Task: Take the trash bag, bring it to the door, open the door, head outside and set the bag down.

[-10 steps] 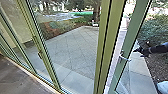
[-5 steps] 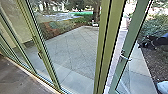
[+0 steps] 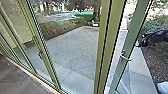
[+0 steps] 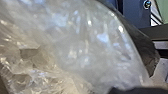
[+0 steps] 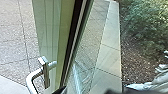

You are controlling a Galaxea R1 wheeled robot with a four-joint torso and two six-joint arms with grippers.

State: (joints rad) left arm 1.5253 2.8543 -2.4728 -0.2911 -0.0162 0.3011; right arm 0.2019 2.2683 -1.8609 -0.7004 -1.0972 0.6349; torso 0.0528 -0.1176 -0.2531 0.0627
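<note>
At the right of the head view, my right gripper [image 3: 140, 41] has its dark fingers spread, up and right of the door handle [image 3: 125, 58] with a gap between. The green-framed glass door [image 3: 132, 32] stands ajar, a light strip showing beside its frame. In the right wrist view, the silver door handle [image 5: 32, 78] is close by, outside the right gripper [image 5: 86, 91], which has nothing visible between its dark tips. The clear, crinkled trash bag [image 4: 82, 42] is right up against the left wrist camera; how the left gripper meets it cannot be made out.
Thick green posts [image 3: 108, 37] stand left of the door, with glass panels in narrower frames [image 3: 41, 50] farther left. Outside lie square paving [image 3: 75, 47], a mulch bed [image 3: 160, 57] and bushes [image 5: 147, 22]. A pale rounded shape [image 3: 163, 87] shows at lower right.
My right gripper has moved up and slightly right, away from the door handle, and its fingers now look farther apart. The door looks unmoved.
</note>
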